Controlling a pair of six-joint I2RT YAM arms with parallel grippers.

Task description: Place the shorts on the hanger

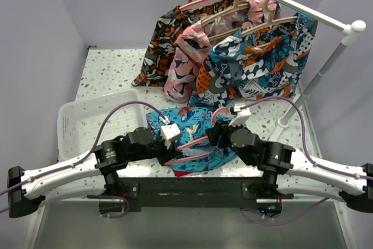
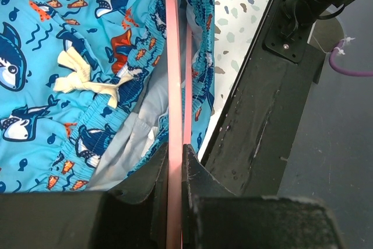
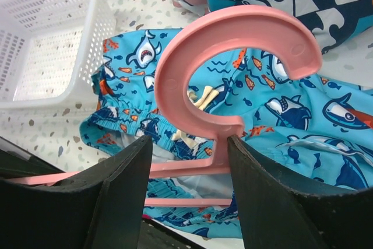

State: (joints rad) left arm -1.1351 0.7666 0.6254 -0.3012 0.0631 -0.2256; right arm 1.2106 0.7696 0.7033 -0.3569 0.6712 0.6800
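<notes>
Shorts (image 1: pixel 189 122) lie on the desk (image 1: pixel 111 68) at the centre of its near edge, pink hanger (image 3: pixel 233 27) across them. Left tool (image 2: pixel 175 164) pinches one hanger arm. Right tool (image 3: pixel 189 141) straddles the hook neck; it is not gripping yet.

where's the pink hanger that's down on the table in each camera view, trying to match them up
top external: the pink hanger lies low centre, on the shorts.
left wrist: one thin bar of it runs straight up the middle, pinched in the left claw.
right wrist: its hook fills the centre.
shared landmark: the shorts under it, in all three views.
</notes>
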